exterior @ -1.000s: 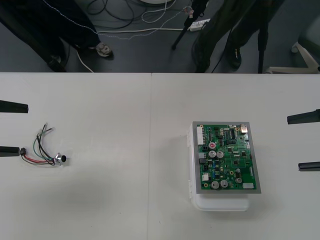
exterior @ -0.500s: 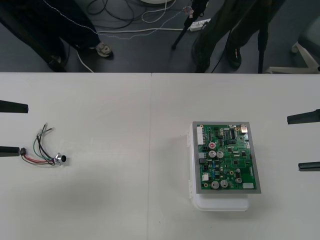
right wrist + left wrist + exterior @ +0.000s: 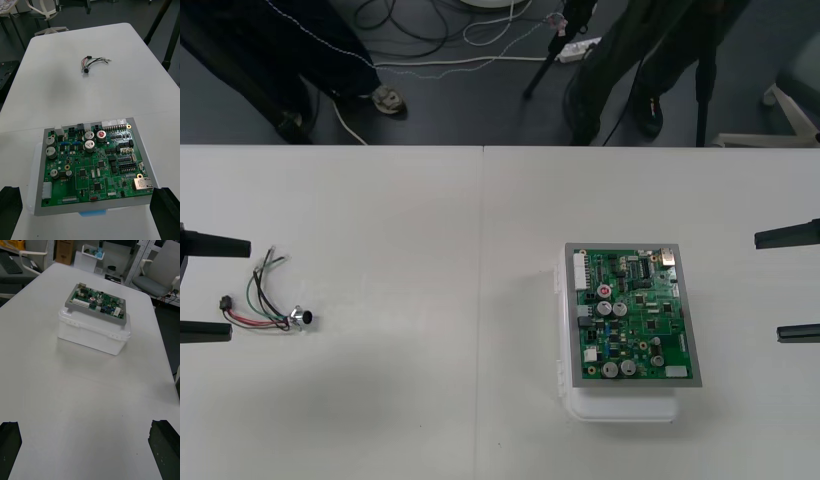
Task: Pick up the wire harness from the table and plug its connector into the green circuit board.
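Wire harness [image 3: 268, 300] loose on table [image 3: 430, 250], left side, unplugged. Its black plug [image 3: 225, 302] sits well below spread fingers of left gripper [image 3: 238, 287]. Green circuit board [image 3: 635, 315] on white base [image 3: 620, 408], well apart. Right gripper [image 3: 770, 287] at right edge, jaws apart.

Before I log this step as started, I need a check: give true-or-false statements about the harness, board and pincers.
1. The wire harness lies on the table, apart from the board. True.
2. Its plug sits in the board. False: the plug lies on the table well below the left pincer.
3. The left pincer is shut on the harness. False: it stands open.
4. The right pincer is open, beside the board, not touching it. True.
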`<state>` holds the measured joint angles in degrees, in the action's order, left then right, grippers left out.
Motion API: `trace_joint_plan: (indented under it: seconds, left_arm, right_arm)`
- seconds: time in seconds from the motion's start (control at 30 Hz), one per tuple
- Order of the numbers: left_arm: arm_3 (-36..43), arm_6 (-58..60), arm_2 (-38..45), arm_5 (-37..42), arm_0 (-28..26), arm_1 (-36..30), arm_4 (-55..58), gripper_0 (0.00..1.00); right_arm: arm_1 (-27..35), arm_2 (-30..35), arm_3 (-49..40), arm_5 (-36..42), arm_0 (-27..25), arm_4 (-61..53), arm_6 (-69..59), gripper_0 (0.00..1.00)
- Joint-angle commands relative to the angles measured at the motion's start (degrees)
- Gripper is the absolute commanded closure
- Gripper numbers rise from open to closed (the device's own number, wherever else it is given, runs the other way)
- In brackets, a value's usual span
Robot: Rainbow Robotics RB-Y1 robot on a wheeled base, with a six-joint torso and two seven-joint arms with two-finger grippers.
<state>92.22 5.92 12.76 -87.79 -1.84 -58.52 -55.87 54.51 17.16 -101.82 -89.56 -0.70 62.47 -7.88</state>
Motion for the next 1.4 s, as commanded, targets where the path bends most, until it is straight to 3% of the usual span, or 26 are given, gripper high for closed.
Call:
trace_joint_plan:
  seconds: [0.03, 0.6, 0.93, 1.0, 1.03, 1.4]
  left_arm:
    - [0.24, -3.73, -0.28, -2.21, 0.61, 0.33, -1.96, 0.0]
    - [0.33, -17.35, -0.89, -2.21, 4.39, -3.88, -13.12, 0.0]
    - [0.42, -28.69, -10.12, -1.95, 7.2, -11.18, -17.16, 0.0]
    - [1.21, -31.32, -12.14, -0.37, 8.08, -12.41, -18.83, 0.0]
    - [1.47, -32.11, -12.5, 0.07, 8.26, -12.67, -19.36, 0.0]
    - [6.75, -47.67, -17.33, 10.8, 9.13, -16.1, -27.62, 0.0]
  right_arm:
    - [2.18, 0.06, -0.22, -0.44, -0.53, -0.24, 2.17, 0.0]
    - [2.18, 0.06, -0.22, -0.44, -0.53, -0.24, 2.17, 0.0]
    - [2.18, 0.06, -0.22, -0.44, -0.53, -0.24, 2.17, 0.0]
    - [2.18, 0.06, -0.22, -0.44, -0.53, -0.24, 2.17, 0.0]
    - [0.6, -2.22, 0.39, -0.44, -2.91, 0.11, 2.08, 0.0]
    - [1.57, -2.92, 1.09, -0.44, -4.05, -2.97, 2.35, 0.0]
